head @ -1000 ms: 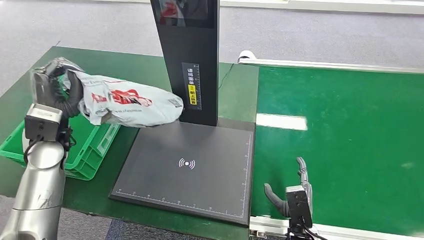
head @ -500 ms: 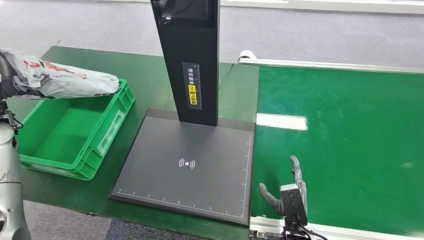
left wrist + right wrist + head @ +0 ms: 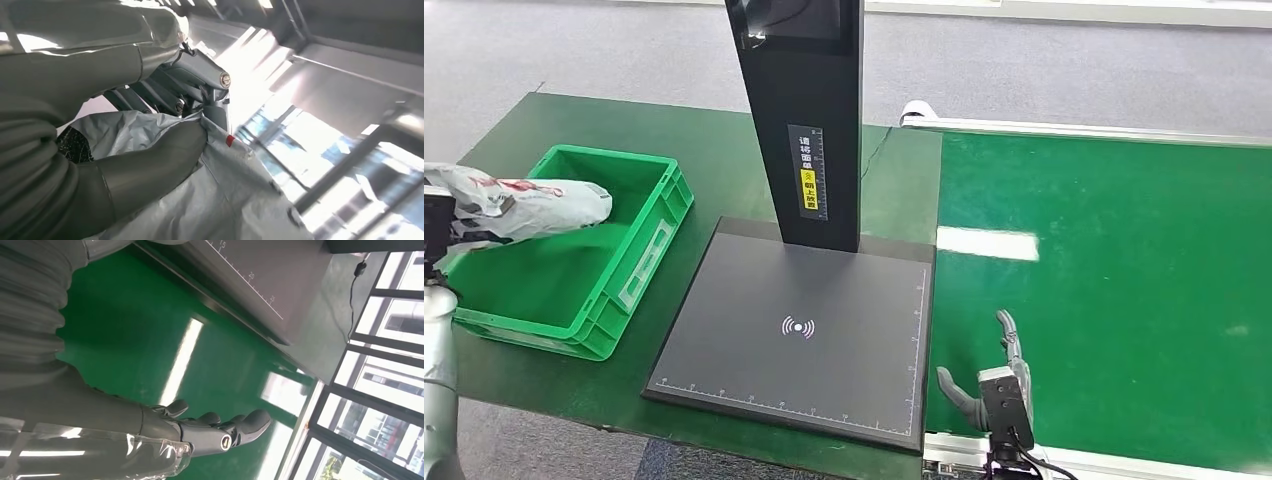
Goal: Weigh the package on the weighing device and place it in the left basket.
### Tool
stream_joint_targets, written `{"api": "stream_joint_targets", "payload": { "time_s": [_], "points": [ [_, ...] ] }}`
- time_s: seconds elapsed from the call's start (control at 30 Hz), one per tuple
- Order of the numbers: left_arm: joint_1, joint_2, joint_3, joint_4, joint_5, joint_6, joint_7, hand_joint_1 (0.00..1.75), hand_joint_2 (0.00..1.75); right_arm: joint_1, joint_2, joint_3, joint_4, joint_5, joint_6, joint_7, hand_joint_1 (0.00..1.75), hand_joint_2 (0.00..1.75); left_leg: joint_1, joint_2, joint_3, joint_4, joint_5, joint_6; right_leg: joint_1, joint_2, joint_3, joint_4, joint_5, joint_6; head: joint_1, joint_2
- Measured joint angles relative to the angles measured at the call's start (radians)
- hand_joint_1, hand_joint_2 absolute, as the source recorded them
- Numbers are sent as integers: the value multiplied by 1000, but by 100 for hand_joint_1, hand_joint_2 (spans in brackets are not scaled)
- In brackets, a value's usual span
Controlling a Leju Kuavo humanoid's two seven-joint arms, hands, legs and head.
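Since the earlier frames, the crumpled grey plastic mailer package with red print [image 3: 519, 205] has swung away from the black flat weighing platform with its upright post [image 3: 799, 320] and sunk toward the lower left, so it now hangs over the left side of the green plastic basket [image 3: 639, 255] at the left edge of the frame. The left hand [image 3: 165, 130] grips the package at its left end, thumb and fingers [image 3: 150, 97] pinching the wrinkled film. The package's long axis runs left to right, its free end reaching rightward above the basket's interior from the grip. The right hand [image 3: 994, 375] hovers low at the bottom of the frame over the bright green conveyor belt [image 3: 1114, 290], fingers [image 3: 235, 425] spread, holding nothing. The left hand is plainly the nearer one; releasing should likely drop the package into the basket on the dark green desk [image 3: 714, 160].
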Motion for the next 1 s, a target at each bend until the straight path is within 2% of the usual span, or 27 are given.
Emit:
{"api": "stream_joint_targets", "payload": {
  "time_s": [0.1, 0.37, 0.87, 1.0],
  "points": [
    [6, 4, 20, 87, -4, 44, -12, 175, 175, 13, -2, 0, -14, 0, -3, 3, 0, 175, 0, 0, 0, 0, 0, 0, 0, 0, 0, 0, 0, 0, 0, 0],
    [51, -4, 46, 229, -14, 63, -19, 175, 175, 38, -6, -2, -36, 0, -7, 7, 0, 175, 0, 0, 0, 0, 0, 0, 0, 0, 0, 0, 0, 0, 0, 0],
    [66, -11, 49, 293, -20, 62, -9, 175, 175, 42, -6, -2, -41, 0, -8, 7, 0, 175, 0, 0, 0, 0, 0, 0, 0, 0, 0, 0, 0, 0, 0, 0],
    [88, -28, 57, 313, -9, 54, 1, 175, 175, 44, -6, 0, -43, 0, -13, 7, 0, 175, 0, 0, 0, 0, 0, 0, 0, 0, 0, 0, 0, 0, 0, 0]
  ]
}}
